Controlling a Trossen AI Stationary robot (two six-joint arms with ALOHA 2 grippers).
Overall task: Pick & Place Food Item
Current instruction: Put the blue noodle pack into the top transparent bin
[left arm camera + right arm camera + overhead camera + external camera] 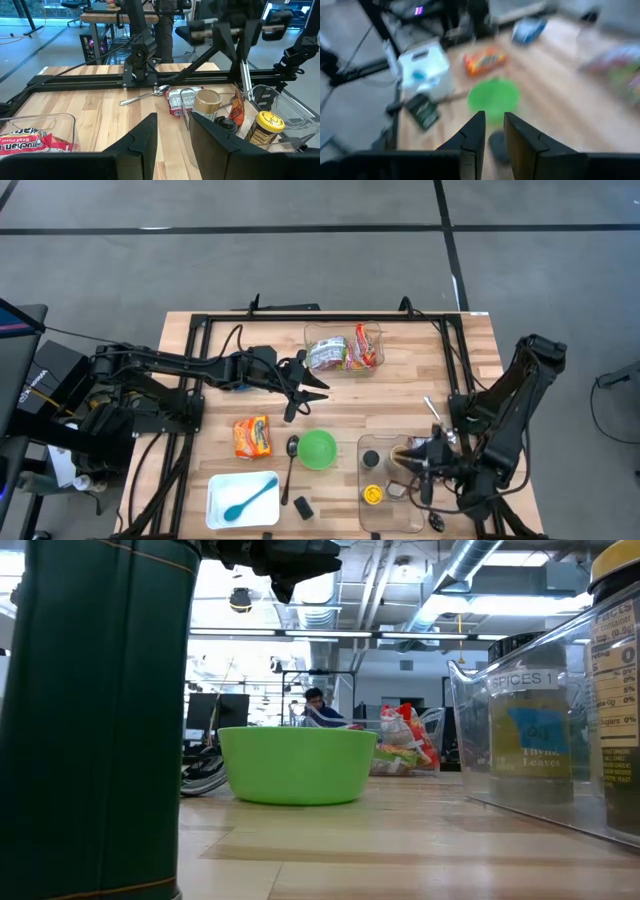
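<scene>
I had the left gripper [312,385] above the table [220,365] centre, its jaws parted a little and holding nothing. The orange food packet [252,436] lay flat at seven o'clock from it, just beside the green bowl [317,449]. The right gripper [428,472] hung over the clear bin [375,510], jaws narrowly parted, empty.

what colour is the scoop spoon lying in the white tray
Light blue, turquoise. The spoon lies diagonally in the white tray; the high view shows it best.
</scene>
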